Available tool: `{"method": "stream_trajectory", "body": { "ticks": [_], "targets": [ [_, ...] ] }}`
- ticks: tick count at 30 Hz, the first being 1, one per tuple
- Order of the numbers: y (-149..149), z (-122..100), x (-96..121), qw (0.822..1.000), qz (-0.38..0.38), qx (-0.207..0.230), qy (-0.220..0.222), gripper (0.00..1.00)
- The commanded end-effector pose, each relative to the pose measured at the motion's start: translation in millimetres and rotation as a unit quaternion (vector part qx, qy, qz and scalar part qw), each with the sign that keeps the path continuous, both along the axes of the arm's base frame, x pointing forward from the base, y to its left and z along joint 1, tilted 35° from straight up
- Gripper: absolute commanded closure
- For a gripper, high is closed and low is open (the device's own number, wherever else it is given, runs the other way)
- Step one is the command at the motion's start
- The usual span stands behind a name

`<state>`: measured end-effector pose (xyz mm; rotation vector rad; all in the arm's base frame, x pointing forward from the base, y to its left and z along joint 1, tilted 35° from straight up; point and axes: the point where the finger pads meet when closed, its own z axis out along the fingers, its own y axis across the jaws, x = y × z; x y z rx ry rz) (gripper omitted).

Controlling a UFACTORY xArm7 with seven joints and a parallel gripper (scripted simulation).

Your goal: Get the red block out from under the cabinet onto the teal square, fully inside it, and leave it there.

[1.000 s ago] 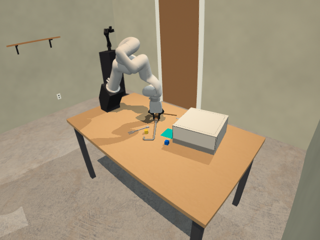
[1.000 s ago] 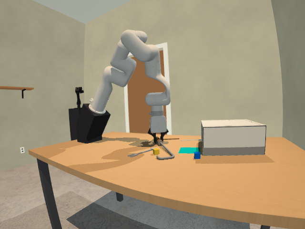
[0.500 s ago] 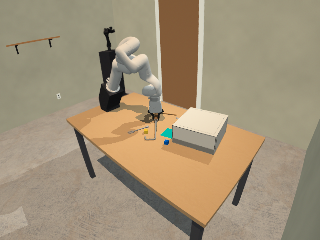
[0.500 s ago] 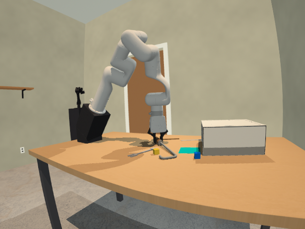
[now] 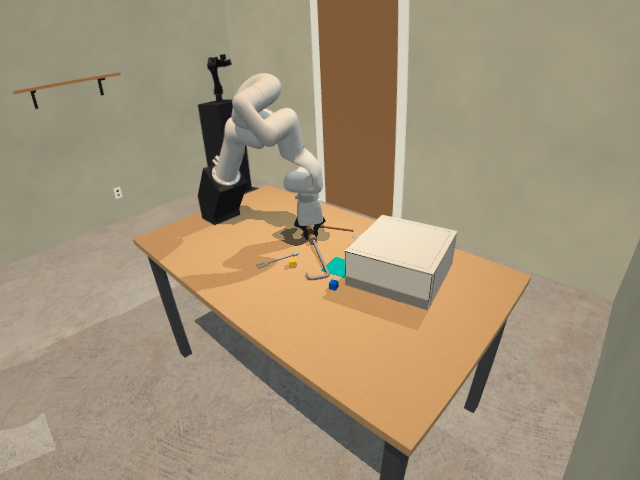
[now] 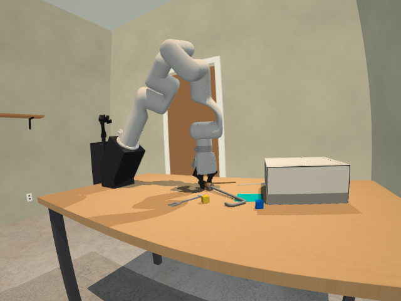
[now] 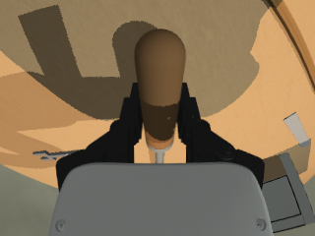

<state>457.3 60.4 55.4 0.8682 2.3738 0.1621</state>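
Note:
My gripper (image 5: 311, 234) (image 6: 205, 184) (image 7: 159, 94) is low over the table and shut on the brown wooden handle (image 7: 159, 73) of a grey hook tool (image 5: 322, 260) (image 6: 226, 194). The tool's shaft slants from the gripper toward the cabinet, and its bent end (image 5: 311, 276) (image 6: 232, 204) lies on the table just in front of the teal square (image 5: 337, 265) (image 6: 249, 196). The teal square lies against the left side of the beige cabinet (image 5: 400, 258) (image 6: 306, 179). The red block shows in no view; the gap under the cabinet is dark.
A blue block (image 5: 333, 284) (image 6: 259, 203) sits by the cabinet's front corner. A yellow block (image 5: 292, 264) (image 6: 205, 199) and a grey fork tool (image 5: 276, 259) (image 6: 183, 201) lie left of the hook. A thin wooden stick (image 5: 338, 227) (image 6: 223, 182) lies behind the gripper.

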Motion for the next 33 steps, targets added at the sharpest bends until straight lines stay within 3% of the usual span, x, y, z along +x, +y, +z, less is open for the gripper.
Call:
{"method": "stream_trajectory", "body": {
  "ticks": [1, 9, 21, 33],
  "targets": [
    [2, -3, -5, 0.998, 0.051, -0.036, 0.007, 1.00],
    [3, -8, -12, 0.988, 0.126, -0.089, 0.015, 1.00],
    [6, -17, -24, 0.951, 0.252, -0.178, 0.028, 1.00],
    [7, -21, -29, 0.929, 0.301, -0.213, 0.034, 1.00]
  ]
}}
